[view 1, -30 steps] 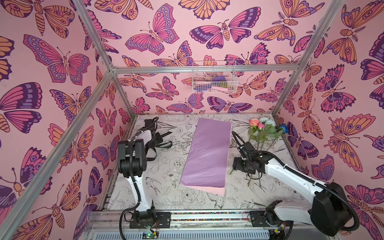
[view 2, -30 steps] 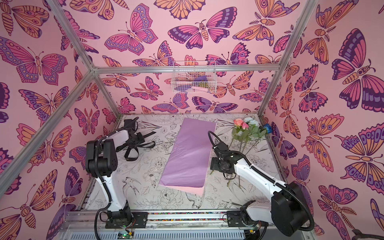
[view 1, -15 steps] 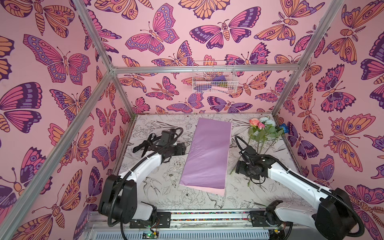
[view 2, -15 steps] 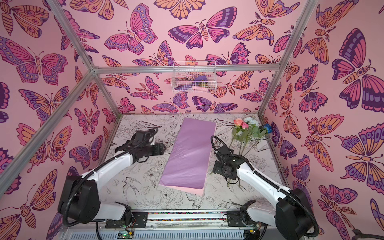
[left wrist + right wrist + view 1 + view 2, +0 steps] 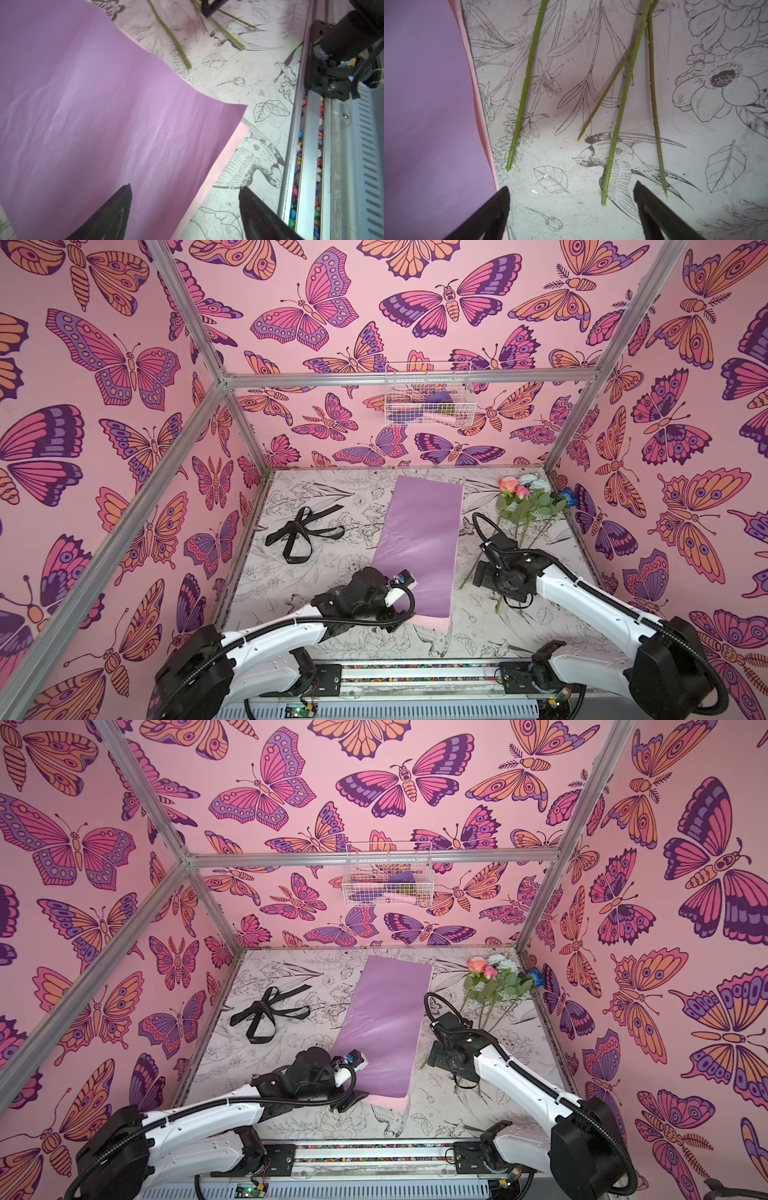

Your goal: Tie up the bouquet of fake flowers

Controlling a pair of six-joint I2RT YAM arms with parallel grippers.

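Both grippers now stand spread and empty. The left gripper [image 5: 185,187] has swung over to the near corner of the lilac paper [image 5: 419,539], leaving the black ribbon [image 5: 301,531] loose at mid-left of the tabletop [image 5: 332,568]. The right gripper [image 5: 571,185] hovers over the stem ends. The bouquet of fake flowers [image 5: 528,499] lies unwrapped at right, blooms toward the far corner, so wrapping likely comes first.
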